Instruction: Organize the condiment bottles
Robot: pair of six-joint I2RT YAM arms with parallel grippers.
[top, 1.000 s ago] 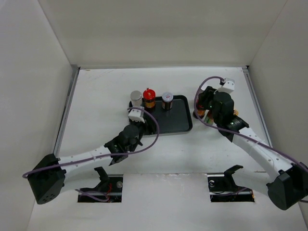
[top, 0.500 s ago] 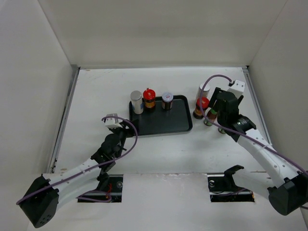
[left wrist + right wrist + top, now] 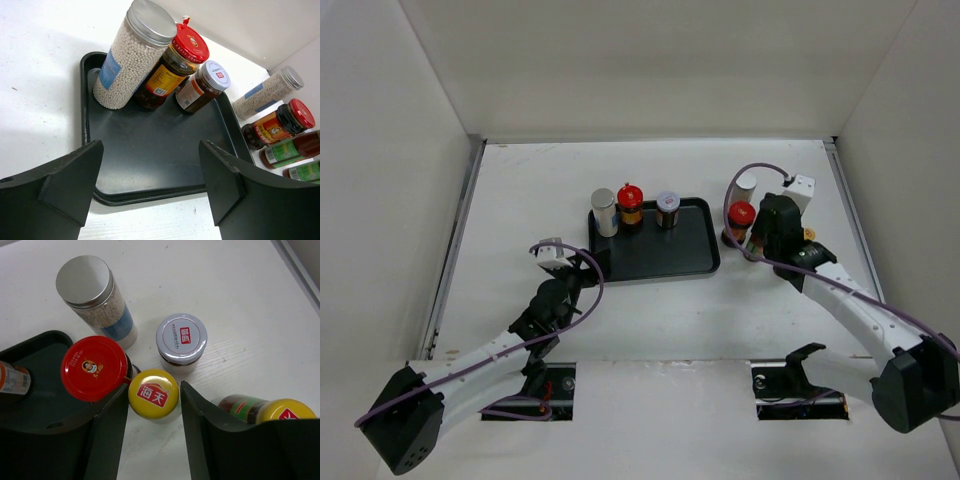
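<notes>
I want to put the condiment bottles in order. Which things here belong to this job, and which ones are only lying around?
For the job:
On the dark tray: silver-lidded jar, red-capped jar, white-capped jar.
Beside it: second silver-lidded jar, second red-capped jar, second white-capped jar, yellow-capped bottle, second yellow-capped bottle.

Not to be sorted:
The dark tray itself, the white table.

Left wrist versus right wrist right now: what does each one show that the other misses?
Left wrist only: the full row on the dark tray, made up of the silver-lidded bead jar, the red-capped sauce jar and the white-capped jar. The left fingers stand open and empty.
Right wrist only: a second white-capped jar on the table, and a yellow-capped bottle between the right fingers. Whether it is gripped is unclear.
Both: a corner of the tray, the off-tray bead jar and the off-tray red-capped jar.
</notes>
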